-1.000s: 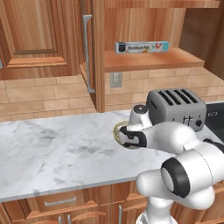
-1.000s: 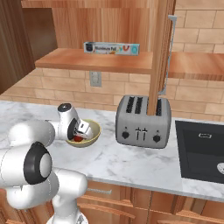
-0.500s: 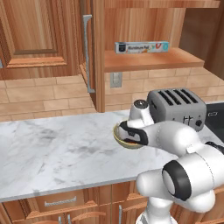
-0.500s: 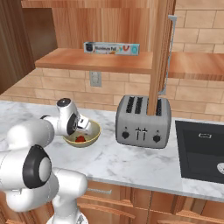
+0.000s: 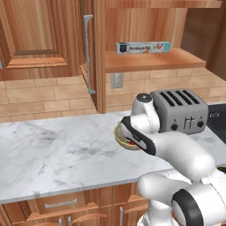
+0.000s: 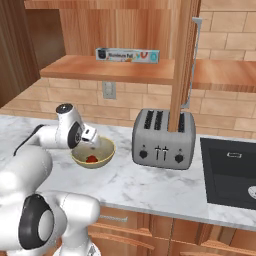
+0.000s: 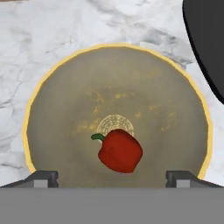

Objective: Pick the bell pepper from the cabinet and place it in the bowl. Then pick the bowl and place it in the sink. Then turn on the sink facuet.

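The beige-yellow bowl [image 7: 65,109] stands on the marble counter left of the toaster. The red bell pepper [image 7: 120,151] lies loose near the middle of its olive floor. My gripper [image 7: 113,178] hangs just above the bowl, open, its fingertips [image 7: 41,177] far apart on either side of the pepper and not touching it. From the base I see the bowl [image 6: 102,159], the pepper [image 6: 91,159] and the gripper [image 6: 92,137] over the bowl [image 5: 120,140]. The cabinet [image 5: 145,59] is above the counter, and the black sink [image 6: 230,172] lies to the right. The sink faucet is out of view.
A silver toaster [image 6: 162,137] stands between bowl and sink. The open cabinet door [image 6: 182,55] juts out above the toaster. A foil box [image 5: 142,47] lies on the cabinet shelf. Bare marble counter [image 5: 53,154] stretches left of the bowl.
The jaws have spread wide and let go of the pepper, which now rests in the bowl. The hand has lifted slightly above the bowl.
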Controlling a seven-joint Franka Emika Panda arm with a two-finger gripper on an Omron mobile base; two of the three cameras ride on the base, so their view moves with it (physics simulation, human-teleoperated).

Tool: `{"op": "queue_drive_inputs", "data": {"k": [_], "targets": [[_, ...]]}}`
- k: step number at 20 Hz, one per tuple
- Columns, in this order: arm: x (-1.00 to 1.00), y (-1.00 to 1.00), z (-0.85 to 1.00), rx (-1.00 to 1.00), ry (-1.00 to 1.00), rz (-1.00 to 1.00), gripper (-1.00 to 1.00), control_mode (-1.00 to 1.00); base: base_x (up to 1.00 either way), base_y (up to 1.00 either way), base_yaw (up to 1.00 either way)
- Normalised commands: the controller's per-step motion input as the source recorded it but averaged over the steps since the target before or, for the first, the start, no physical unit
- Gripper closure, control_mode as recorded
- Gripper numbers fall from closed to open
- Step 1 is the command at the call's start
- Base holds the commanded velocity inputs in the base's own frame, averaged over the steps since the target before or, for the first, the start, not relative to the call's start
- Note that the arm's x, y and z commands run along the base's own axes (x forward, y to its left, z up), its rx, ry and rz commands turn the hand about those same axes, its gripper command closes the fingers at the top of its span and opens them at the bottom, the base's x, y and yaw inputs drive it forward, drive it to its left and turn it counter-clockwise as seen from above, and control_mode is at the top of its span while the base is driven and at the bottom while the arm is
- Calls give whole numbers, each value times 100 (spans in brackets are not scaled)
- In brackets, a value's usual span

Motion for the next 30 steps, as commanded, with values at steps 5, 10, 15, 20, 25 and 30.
{"op": "queue_drive_inputs", "data": {"k": [5, 10, 15, 20, 25, 30], "targets": [[-73, 9, -9, -13, 0, 30, -100, -100, 0, 0, 0], [-20, 5, -21, -8, 0, 27, -100, -100, 0, 0, 0], [9, 18, -38, -11, 0, 18, -100, -100, 0, 0, 0], [36, 4, -15, -10, 0, 9, -100, -100, 0, 0, 0], [45, 0, -36, -10, 3, 5, -100, -100, 0, 0, 0], [14, 1, -40, -8, 4, 3, -100, -100, 0, 0, 0]]}}
